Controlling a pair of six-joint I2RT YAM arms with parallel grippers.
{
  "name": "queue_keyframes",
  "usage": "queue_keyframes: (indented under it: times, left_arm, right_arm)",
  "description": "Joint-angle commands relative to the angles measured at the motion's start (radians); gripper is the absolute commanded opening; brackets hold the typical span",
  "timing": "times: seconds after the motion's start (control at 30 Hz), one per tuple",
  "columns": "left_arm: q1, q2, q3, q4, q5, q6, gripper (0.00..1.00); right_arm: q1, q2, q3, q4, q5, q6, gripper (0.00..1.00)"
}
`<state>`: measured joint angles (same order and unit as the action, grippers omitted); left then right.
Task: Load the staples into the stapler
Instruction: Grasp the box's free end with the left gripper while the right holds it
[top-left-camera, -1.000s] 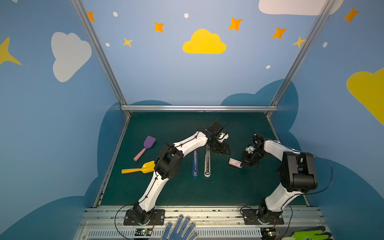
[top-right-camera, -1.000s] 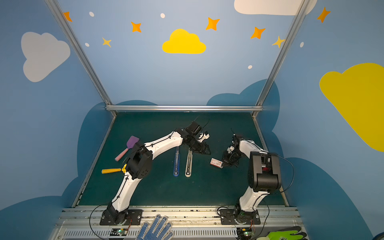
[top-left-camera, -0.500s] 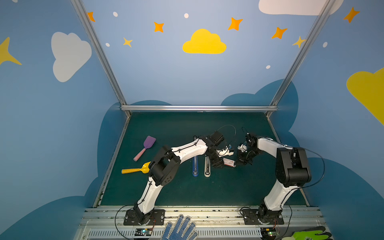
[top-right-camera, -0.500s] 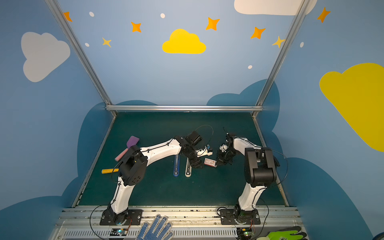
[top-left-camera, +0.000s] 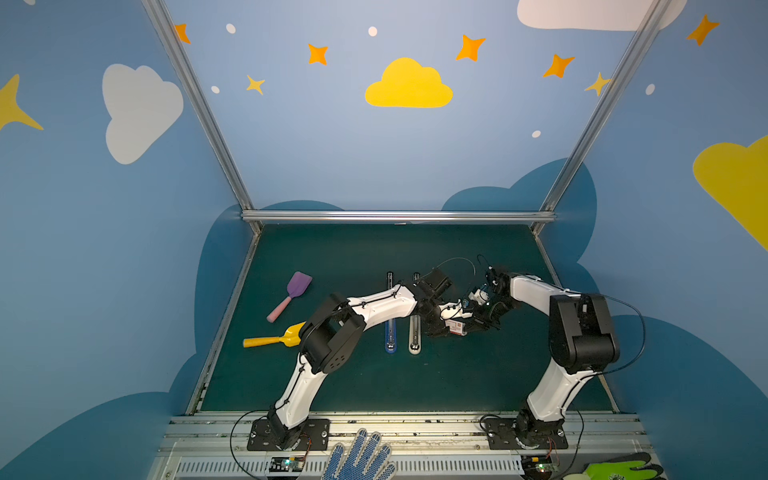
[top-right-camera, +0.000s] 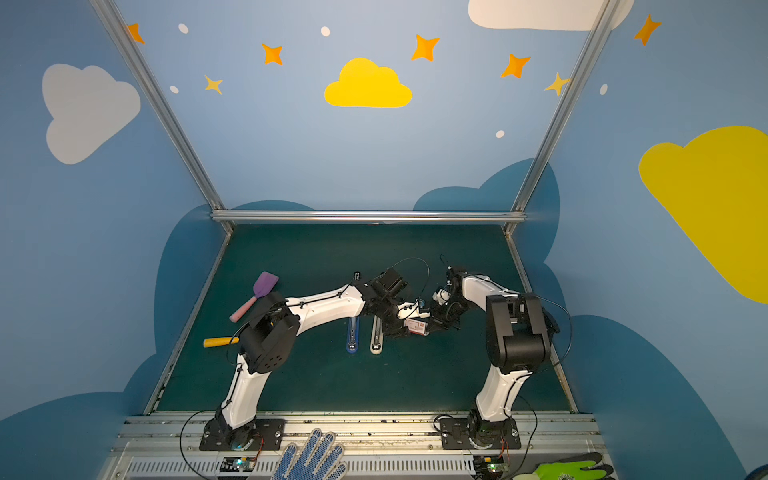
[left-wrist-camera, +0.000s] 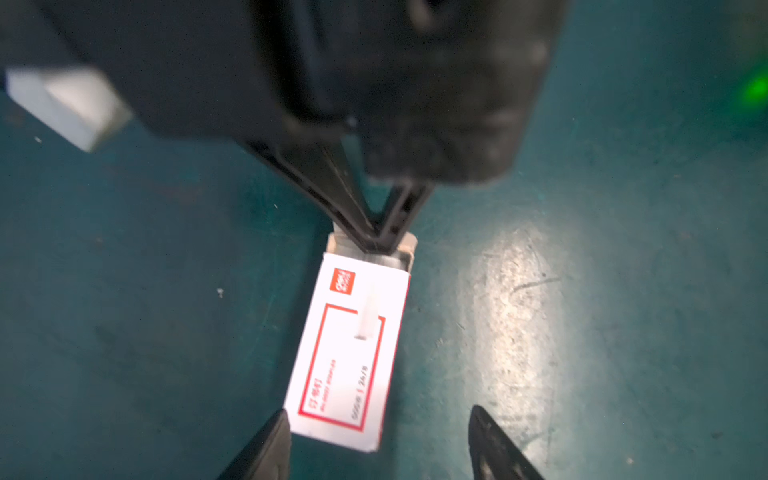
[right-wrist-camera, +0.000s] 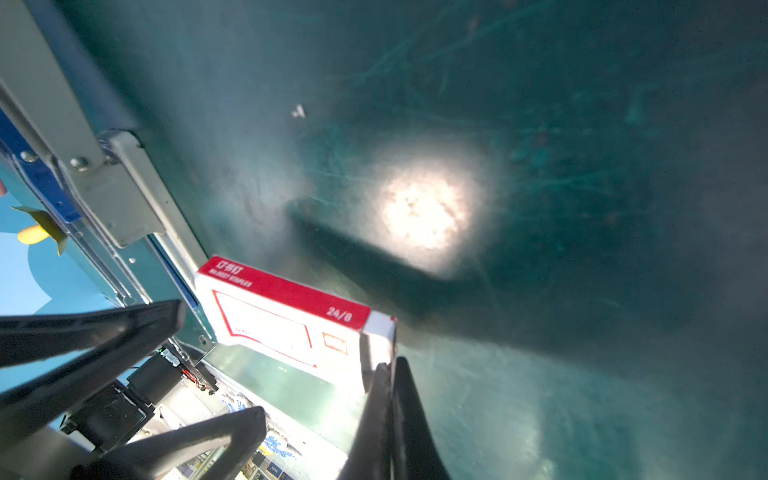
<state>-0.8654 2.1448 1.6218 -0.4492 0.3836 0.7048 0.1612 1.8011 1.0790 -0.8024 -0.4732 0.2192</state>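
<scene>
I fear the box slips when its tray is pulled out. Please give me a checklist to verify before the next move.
1. The left gripper is open: ok.
2. Its fingers stand on both sides of the staples box: ok.
3. The right gripper is shut on the tray end: ok.
4. The tray is drawn out: not ok, only its end shows.
5. The box lies flat on the mat: no, it is held in the air.

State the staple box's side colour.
Staple box side: red, white print; clearest in the right wrist view.
</scene>
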Motion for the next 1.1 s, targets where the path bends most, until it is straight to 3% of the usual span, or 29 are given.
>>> queue_keyframes:
  times: [0.0,0.53,0.73,1.07]
  left_arm:
    - [-0.001,0.037,0.026,0.009,0.017,0.02,0.68]
    - [-0.007,0.142,0.084,0.022,0.039,-0.002,0.68]
    - [-0.005,0.142,0.05,0.09,-0.02,-0.019,0.67]
    - [0.008,0.099,-0.02,0.149,-0.016,-0.005,0.67]
  right_arm:
    - [0.007,0.01,0.025,-0.013,-0.02,-0.02,0.0]
    - [0.024,0.011,0.027,-0.003,-0.055,-0.03,0.0]
    - [0.026,0.016,0.022,-0.009,-0.054,-0.035,0.0]
    - [0.03,0.016,0.021,-0.009,-0.068,-0.05,0.0]
